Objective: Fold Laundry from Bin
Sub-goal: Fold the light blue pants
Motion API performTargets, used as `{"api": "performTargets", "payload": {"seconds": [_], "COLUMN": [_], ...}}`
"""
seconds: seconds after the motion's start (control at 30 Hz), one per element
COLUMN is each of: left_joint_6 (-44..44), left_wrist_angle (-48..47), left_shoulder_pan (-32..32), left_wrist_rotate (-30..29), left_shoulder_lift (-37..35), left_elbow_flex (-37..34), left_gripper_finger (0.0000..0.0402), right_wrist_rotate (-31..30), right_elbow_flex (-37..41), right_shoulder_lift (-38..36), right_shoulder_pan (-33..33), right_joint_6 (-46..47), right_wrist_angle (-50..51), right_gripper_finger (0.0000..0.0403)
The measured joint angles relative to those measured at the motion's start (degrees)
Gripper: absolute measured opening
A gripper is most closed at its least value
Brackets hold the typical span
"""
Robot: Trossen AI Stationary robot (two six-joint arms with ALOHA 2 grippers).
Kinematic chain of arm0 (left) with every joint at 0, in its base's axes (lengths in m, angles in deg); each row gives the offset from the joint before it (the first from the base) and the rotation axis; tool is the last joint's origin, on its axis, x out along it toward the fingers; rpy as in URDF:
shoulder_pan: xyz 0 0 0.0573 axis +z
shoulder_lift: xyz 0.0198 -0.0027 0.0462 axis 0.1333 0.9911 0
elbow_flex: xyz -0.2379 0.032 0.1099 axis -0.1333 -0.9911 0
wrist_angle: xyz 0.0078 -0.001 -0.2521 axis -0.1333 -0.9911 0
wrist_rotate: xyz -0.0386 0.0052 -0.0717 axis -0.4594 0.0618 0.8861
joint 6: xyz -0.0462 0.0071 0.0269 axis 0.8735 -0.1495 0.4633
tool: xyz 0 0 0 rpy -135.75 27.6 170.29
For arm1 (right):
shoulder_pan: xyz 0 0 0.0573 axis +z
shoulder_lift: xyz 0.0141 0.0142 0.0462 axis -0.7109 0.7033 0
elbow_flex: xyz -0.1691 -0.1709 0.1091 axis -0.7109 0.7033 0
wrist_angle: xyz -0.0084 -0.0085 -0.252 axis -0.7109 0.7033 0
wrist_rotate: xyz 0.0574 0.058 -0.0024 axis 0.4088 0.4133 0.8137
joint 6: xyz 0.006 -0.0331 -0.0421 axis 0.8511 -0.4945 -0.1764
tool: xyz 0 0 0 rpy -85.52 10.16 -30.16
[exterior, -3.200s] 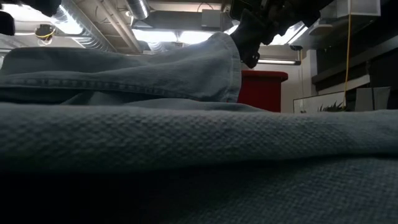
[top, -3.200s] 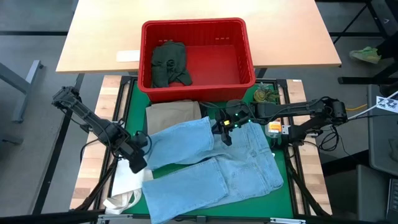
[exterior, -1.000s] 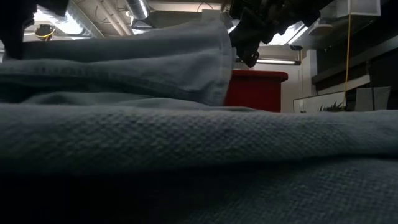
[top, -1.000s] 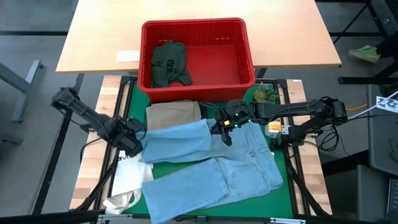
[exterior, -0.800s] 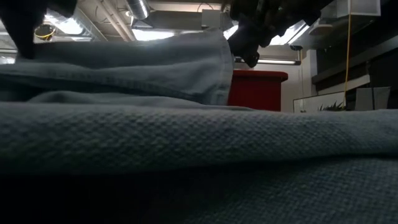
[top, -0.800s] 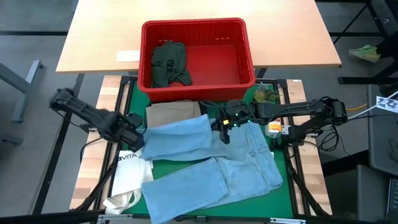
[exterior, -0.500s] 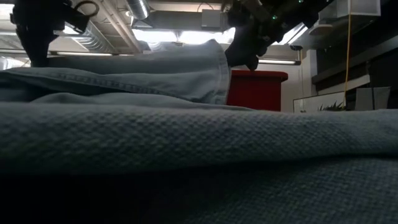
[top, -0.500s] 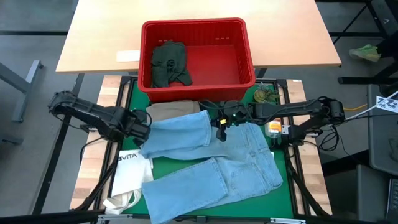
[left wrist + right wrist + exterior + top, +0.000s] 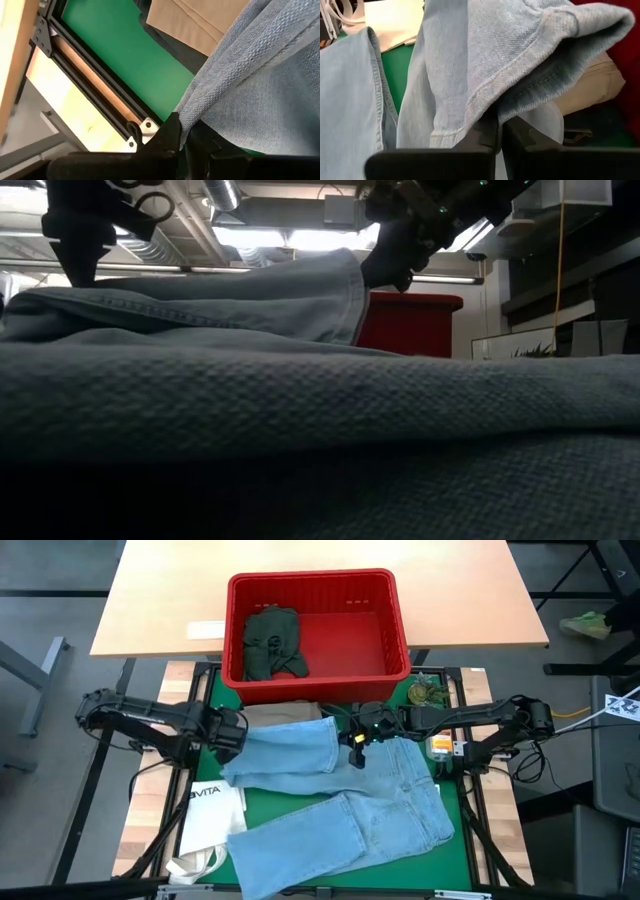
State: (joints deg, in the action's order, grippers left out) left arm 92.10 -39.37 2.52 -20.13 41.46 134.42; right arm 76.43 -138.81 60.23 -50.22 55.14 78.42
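Light blue jeans [image 9: 385, 795] lie spread on the green mat [image 9: 285, 802]. One leg [image 9: 290, 752] is doubled back toward the table's left and held up at both ends. My left gripper [image 9: 232, 733] is shut on its left end, my right gripper [image 9: 356, 740] on its hem end. Tan trousers [image 9: 285, 712] lie folded under the raised leg. The red bin [image 9: 318, 625] stands on the wooden table beyond the mat's far edge. A dark green garment [image 9: 272, 642] lies in its left part. My left gripper pinches the doubled-back leg's left edge [image 9: 196, 116] between its two fingers; whether that edge is a fold or a seam, I cannot tell. The cloth rises away from the fingers, clear of the mat. My right gripper pinches the leg's hem end [image 9: 492, 107] between its two fingers, several layers together. The hem [image 9: 352, 300] hangs below the fingers, lifted off the jeans beneath.
A white tote bag [image 9: 205, 812] lies at the mat's near left corner, partly under the jeans. A small green object [image 9: 426, 693] and an orange one [image 9: 440, 746] sit at the mat's right side. The mat's metal frame [image 9: 95, 87] runs along its left edge.
My left gripper has moved toward the far edge and a little rightward, still shut on the leg. The leg's left end has gone with it, off the white tote bag and up over the tan trousers. My right gripper has shifted slightly toward the far left.
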Motion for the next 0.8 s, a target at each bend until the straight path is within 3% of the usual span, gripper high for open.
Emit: {"api": "performTargets", "payload": {"seconds": [0.13,0.3,0.43,0.63,0.8], "left_joint_6": [-2.0,-4.0,-4.0,-4.0,-4.0], "left_wrist_angle": [-0.3,-0.2,-0.2,-0.2,-0.1], "left_shoulder_pan": [1.4,2.7,3.4,3.4,3.4], "left_wrist_rotate": [0.2,0.4,0.4,0.4,0.4], "left_shoulder_lift": [0.0,0.0,0.0,0.0,0.0], "left_elbow_flex": [0.0,0.0,0.0,0.0,0.0], "left_gripper_finger": [0.0008,0.0008,0.0008,0.0008,0.0008], "right_wrist_rotate": [-0.3,-2.4,0.1,7.1,4.2], "right_elbow_flex": [0.0,0.0,0.0,-3.0,-10.9], "right_shoulder_lift": [0.0,0.0,-0.1,-0.9,-0.9], "right_shoulder_pan": [0.0,-0.2,-1.3,-2.8,-2.6], "right_joint_6": [-2.3,-5.5,-10.3,-18.4,-32.3], "right_wrist_angle": [0.1,0.1,0.0,4.1,16.5], "right_gripper_finger": [0.0055,0.0134,0.018,0.0209,0.0211]}}
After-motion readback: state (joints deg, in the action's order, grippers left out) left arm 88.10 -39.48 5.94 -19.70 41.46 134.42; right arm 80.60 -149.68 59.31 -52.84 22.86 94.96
